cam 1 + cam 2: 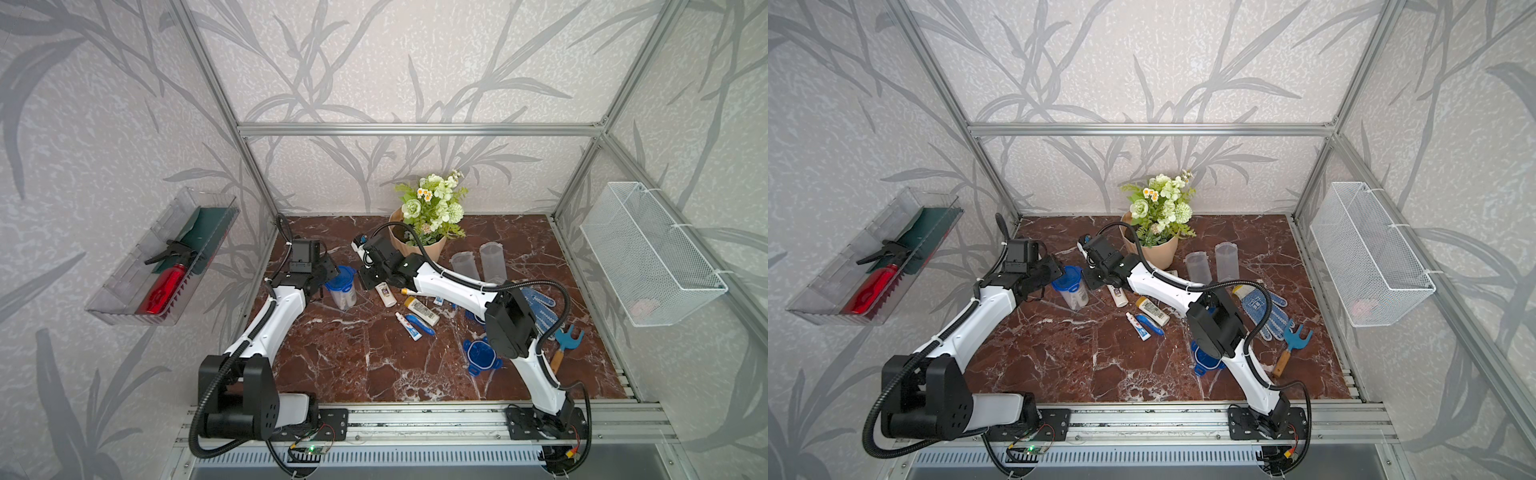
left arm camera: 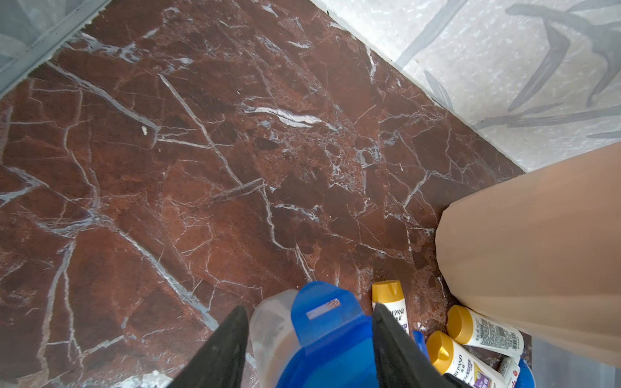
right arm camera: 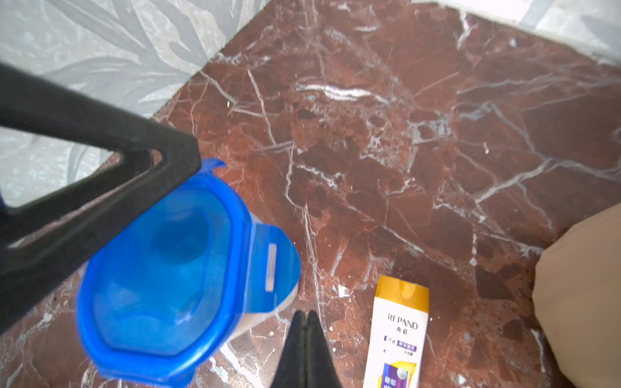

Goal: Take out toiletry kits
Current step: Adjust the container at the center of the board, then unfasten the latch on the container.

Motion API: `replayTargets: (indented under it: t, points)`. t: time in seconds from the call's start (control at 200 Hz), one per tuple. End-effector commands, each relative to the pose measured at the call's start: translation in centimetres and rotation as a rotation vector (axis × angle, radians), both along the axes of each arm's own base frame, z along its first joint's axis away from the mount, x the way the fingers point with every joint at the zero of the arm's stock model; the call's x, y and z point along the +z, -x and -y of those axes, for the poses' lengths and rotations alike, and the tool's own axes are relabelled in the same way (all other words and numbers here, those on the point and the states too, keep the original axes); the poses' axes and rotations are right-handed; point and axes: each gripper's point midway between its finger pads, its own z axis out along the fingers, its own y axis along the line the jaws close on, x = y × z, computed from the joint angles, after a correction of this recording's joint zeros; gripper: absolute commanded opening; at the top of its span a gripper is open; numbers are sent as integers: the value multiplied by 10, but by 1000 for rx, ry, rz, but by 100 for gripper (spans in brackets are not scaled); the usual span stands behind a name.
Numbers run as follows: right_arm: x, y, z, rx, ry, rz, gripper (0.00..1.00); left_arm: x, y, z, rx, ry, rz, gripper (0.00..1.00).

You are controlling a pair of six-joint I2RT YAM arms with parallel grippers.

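Lying beside right pincer (image 3: 306,320): bottle (image 3: 399,331)

I am looking at a table (image 1: 332,374) showing red-brown marble with white veins. The jar lid (image 3: 161,268) is glowing blue, the mini bottle (image 3: 398,329) is showing white with a gold-yellow cap, and my right pincer (image 3: 305,322) is showing black. Grey leaves are running across the pale walls (image 1: 374,62).
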Motion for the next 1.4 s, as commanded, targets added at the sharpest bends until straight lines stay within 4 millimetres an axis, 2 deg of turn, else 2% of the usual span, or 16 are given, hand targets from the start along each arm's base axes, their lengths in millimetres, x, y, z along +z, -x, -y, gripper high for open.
replayTargets:
  t: [0.0,0.155,0.255,0.44,0.595,0.8,0.96,1.095,1.23,1.27,1.29,1.34,1.36,1.395]
  points:
    - [-5,19,-2,33,-19,-41,0,-8,-2,9,-23,34,-7,57]
    - [-12,32,-2,49,-44,-79,0,-15,5,25,-63,51,-32,55]
    - [-9,36,-7,73,-59,-80,0,-16,13,33,-77,33,-47,57]
    - [0,26,-9,62,-35,-42,0,-19,29,34,-69,16,-74,60]
    - [-2,14,-8,54,15,-30,0,-22,43,36,-69,32,-84,60]
    - [4,5,4,19,-12,-23,0,-15,58,45,-95,56,-69,58]
    - [11,3,13,17,-52,-30,0,-5,72,35,-64,19,-52,60]
    - [15,8,7,42,-98,-52,0,7,75,24,-32,-26,-23,69]
    - [15,12,5,46,-123,-79,0,25,69,29,-41,-3,18,74]
    - [15,13,7,42,-131,-83,0,33,65,32,-54,10,37,68]
    - [15,14,9,42,-140,-89,0,36,63,34,-61,14,45,60]
    - [17,16,11,50,-190,-120,0,44,57,38,-81,25,66,19]
    - [17,17,13,51,-217,-138,1,46,55,40,-86,30,71,10]
    - [18,17,17,49,-267,-171,3,49,51,43,-100,37,74,2]
